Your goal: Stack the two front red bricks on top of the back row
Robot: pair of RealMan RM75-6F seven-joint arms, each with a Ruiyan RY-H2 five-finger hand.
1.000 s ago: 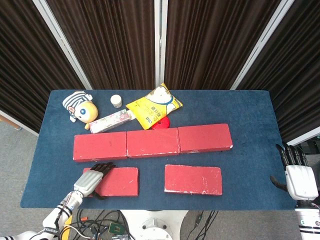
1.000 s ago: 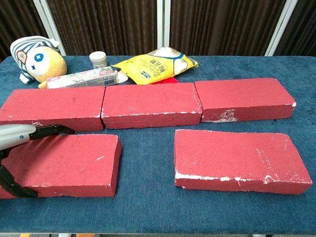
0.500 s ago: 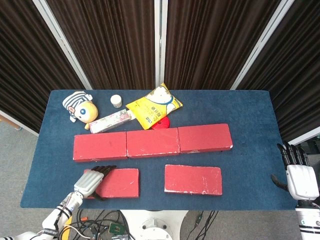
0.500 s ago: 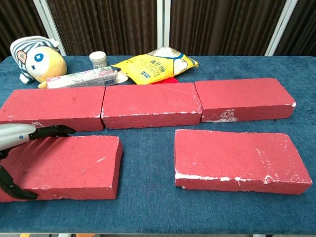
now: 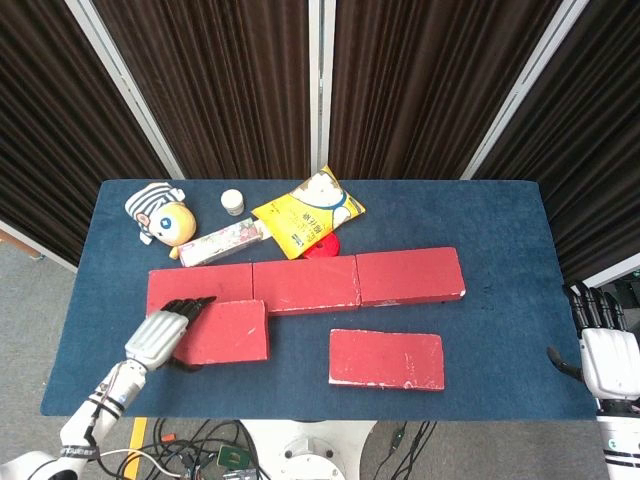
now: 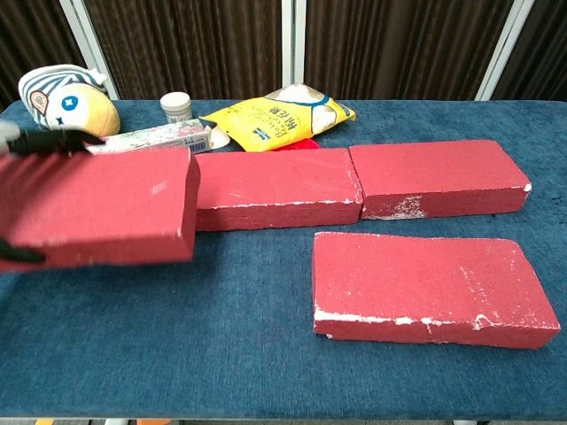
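Observation:
My left hand (image 5: 163, 336) grips the left end of the front left red brick (image 5: 222, 332), which is lifted off the blue table (image 5: 500, 215). In the chest view this brick (image 6: 97, 208) hangs in front of the back row's left brick and hides it, with fingertips (image 6: 49, 140) over its top edge. The back row's left brick (image 5: 195, 282) shows partly behind it in the head view, beside the middle brick (image 5: 305, 285) and the right brick (image 5: 410, 277). The front right brick (image 5: 386, 359) lies flat on the table. My right hand (image 5: 607, 353) hovers off the table's right edge, fingers apart, holding nothing.
Behind the back row lie a plush toy (image 5: 160, 215), a small white jar (image 5: 232, 202), a pink box (image 5: 222, 242), a yellow snack bag (image 5: 308, 212) and a red disc (image 5: 325, 247). Dark curtains stand behind the table.
My left hand has raised the front left brick off the table and carried it back toward the back row's left brick. The right hand has stayed almost still.

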